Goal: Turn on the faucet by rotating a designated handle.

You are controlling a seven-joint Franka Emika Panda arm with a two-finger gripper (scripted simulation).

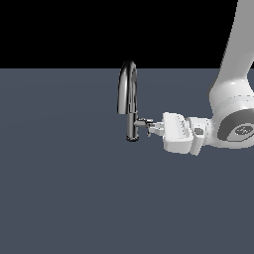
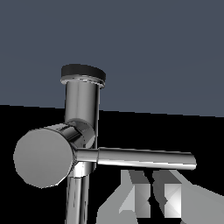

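Where the slate-grey floor (image 1: 59, 188) meets black backdrop, the faucet (image 1: 130, 99) stands upright — polished chrome, slim cylindrical stem, tall arched gooseneck spout. From the stem a short round stub carries the handle (image 2: 144, 157), a thin mirror-bright lever blade. Matte white arm reaches in from the exterior view's right; its gripper (image 1: 155, 128) sits at the lever — blocky pale fingers (image 2: 168, 197) just beside the blade. Spread or pinching: cannot tell.

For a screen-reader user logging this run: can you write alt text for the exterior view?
A white robot arm reaches in from the exterior view's right, its tool at the handle of a small chrome faucet with an arched spout, standing on a plain grey-blue surface.
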